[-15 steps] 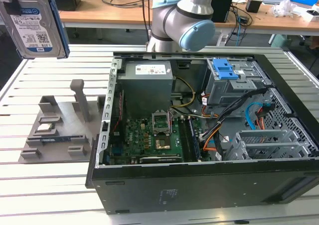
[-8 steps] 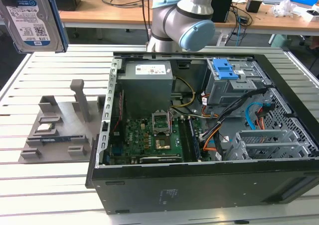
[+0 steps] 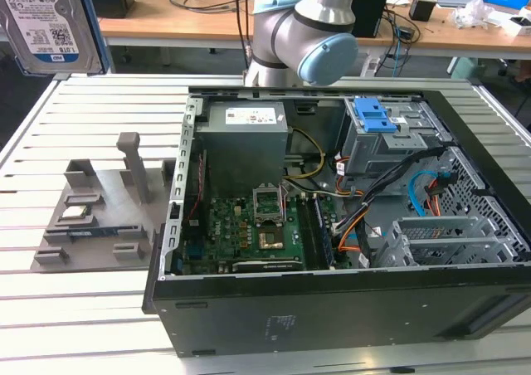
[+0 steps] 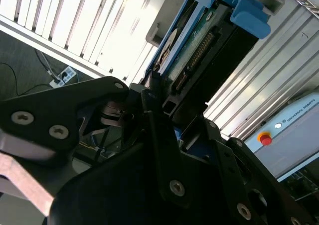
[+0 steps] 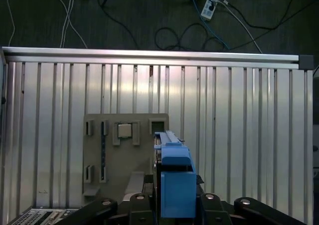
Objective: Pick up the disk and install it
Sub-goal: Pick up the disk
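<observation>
Above the table (image 3: 83,309), toward its far corner on the exterior view's left, I see the disk (image 3: 48,20) held clear of the surface, label facing the camera. In the second wrist view the jaws are clamped on the disk (image 4: 193,41). The first wrist view shows its blue frame (image 5: 174,180) over the grey holder (image 5: 124,155). The open computer case (image 3: 332,317) sits well apart.

disk (image 3: 46,18): we see it cut off by the exterior view's top and left edges | disk's lower end: we lose it behind the tool (image 4: 162,105) clamped on it, second wrist view | arm (image 3: 307,26): cropped at the top edge | computer case (image 3: 332,309): its right side leaves the frame
</observation>
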Available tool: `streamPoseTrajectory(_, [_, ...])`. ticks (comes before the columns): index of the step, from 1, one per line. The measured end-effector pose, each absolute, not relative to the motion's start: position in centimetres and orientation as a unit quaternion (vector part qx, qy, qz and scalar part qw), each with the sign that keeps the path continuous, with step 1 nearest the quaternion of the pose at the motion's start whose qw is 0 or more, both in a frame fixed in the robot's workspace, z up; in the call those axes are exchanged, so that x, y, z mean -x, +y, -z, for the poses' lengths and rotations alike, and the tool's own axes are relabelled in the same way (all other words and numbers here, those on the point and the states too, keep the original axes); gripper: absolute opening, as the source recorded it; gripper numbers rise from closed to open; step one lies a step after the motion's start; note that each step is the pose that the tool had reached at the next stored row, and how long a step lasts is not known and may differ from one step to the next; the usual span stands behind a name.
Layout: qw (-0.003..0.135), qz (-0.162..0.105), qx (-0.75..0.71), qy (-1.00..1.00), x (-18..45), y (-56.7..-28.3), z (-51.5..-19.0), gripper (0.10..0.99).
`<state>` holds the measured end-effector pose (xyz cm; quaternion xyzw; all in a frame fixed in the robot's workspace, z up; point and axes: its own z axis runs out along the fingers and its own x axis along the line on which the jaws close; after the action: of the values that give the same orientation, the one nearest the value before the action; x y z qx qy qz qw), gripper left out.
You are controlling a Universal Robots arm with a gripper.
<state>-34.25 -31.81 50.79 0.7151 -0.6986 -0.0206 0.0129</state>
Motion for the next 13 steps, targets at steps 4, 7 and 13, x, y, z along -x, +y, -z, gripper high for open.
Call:
streamPoseTrajectory(4, [0.013,0.021,-0.715,-0.699,34.2,-31.8,-50.8,0.369])
streamPoseTrajectory(7, [0.013,0.021,-0.715,-0.699,34.1,-31.8,-50.8,0.369])
streamPoseTrajectory(13, [0.013,0.021,-0.715,-0.699,32.4,-31.8,-50.8,0.369])
